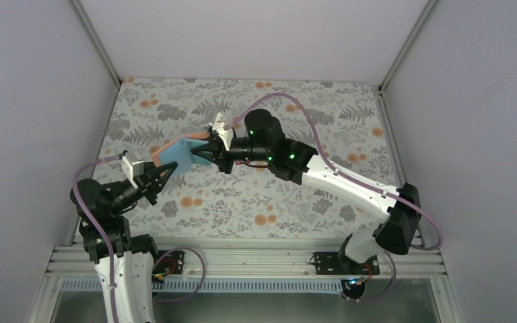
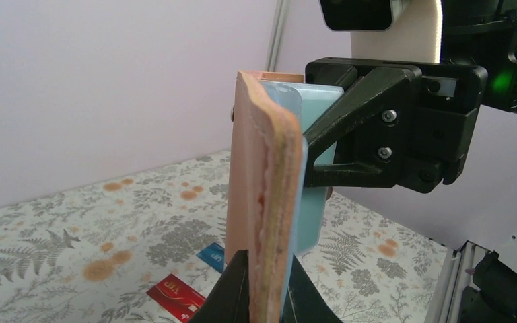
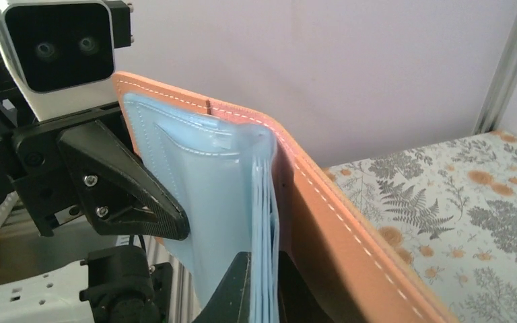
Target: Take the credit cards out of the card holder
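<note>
On floral tbl [image 2: 74, 229] lies red card [image 2: 175, 296]; walls [image 1: 33, 101] pale.

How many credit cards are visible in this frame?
2. A red card and a blue card lie near each other on the table, seen in the left wrist view below the raised card holder. Another may be hidden inside the holder.

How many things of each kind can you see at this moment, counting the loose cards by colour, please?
red card: 1
blue card: 1
card holder: 1
grippers: 2, the left gripper and the right gripper, both shut on the card holder
Total: 5
</note>
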